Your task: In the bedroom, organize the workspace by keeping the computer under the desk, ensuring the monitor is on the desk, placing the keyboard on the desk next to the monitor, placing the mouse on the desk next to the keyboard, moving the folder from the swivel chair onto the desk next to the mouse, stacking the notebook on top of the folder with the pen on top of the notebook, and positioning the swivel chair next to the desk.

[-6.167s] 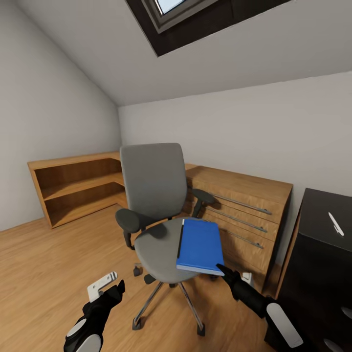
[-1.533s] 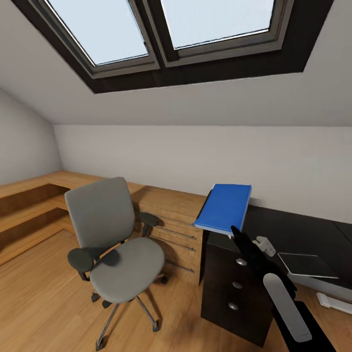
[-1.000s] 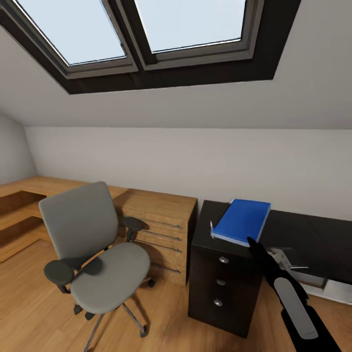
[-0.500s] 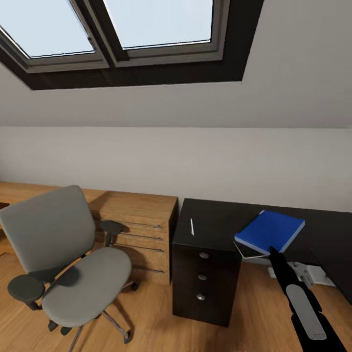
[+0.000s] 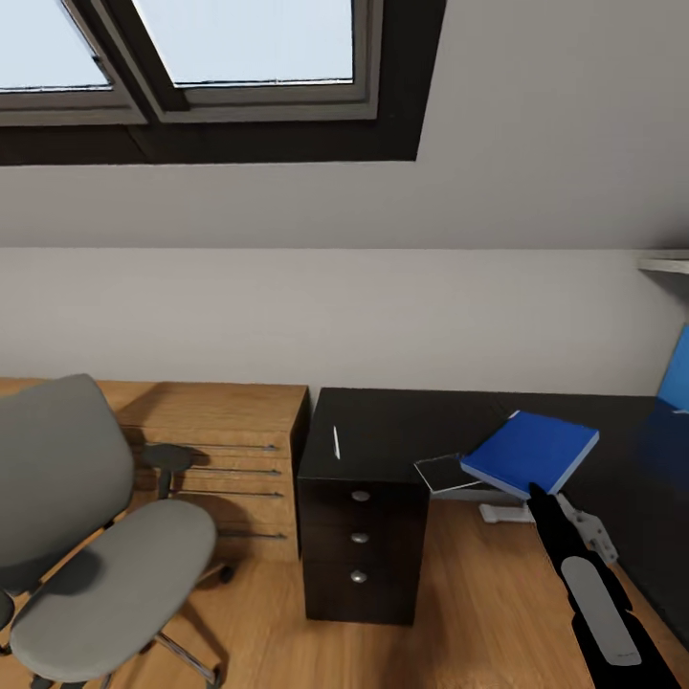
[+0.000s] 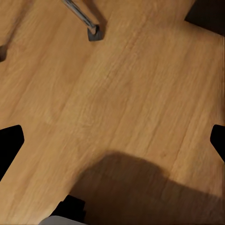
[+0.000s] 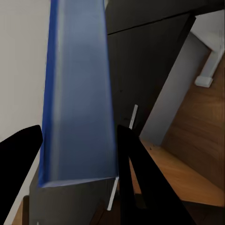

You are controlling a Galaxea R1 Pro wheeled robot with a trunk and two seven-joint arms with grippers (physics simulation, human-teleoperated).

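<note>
My right gripper (image 5: 534, 492) is shut on the near edge of the blue folder (image 5: 531, 450), holding it tilted above the black desk (image 5: 402, 421), right of the drawer unit. In the right wrist view the folder (image 7: 77, 93) sits between both dark fingers (image 7: 140, 173). A white pen (image 5: 336, 441) lies on the desk's left end; the pen (image 7: 133, 116) also shows past the folder. The grey swivel chair (image 5: 96, 565) stands at the left with a bare seat. My left gripper (image 6: 112, 145) hangs open over the wooden floor (image 6: 122, 93).
A wooden dresser (image 5: 220, 431) stands between chair and desk. The desk's black drawer unit (image 5: 359, 545) faces me. A flat dark panel (image 5: 445, 472) and a white block (image 5: 507, 512) show below the folder. A blue screen glow (image 5: 675, 368) is at the right edge. A chair castor (image 6: 93, 33) is nearby.
The view has swung right, sliding chair and dresser leftward in the picture. The folder, still in my right gripper, has travelled from over the desk's left end to further right along it.
</note>
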